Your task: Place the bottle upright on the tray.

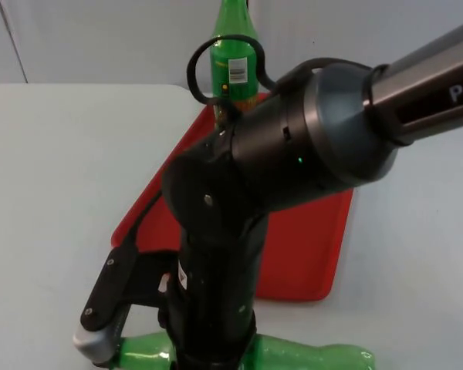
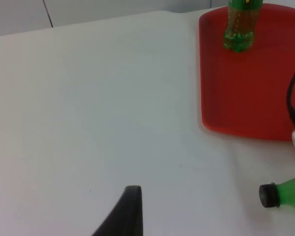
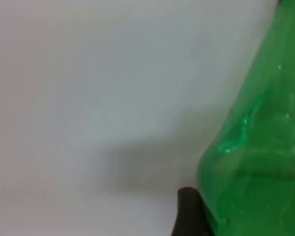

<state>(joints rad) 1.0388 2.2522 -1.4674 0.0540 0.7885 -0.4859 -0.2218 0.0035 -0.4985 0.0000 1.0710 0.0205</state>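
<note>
White table top (image 1: 54,177) spread before me, matte and evenly lit, soft shadows on it, my view ending at a pale grey partition wall (image 1: 108,38) with one thin dark vertical seam

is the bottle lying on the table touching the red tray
Apart. In the left wrist view the lying bottle rests on the white table with a bare strip of table between it and the red tray's near edge.

My top camera looks down and forward over the tabletop (image 1: 54,154). My left wrist camera shares its red tray (image 2: 250,93); my right wrist camera sits close against the lying bottle (image 3: 265,162).
</note>
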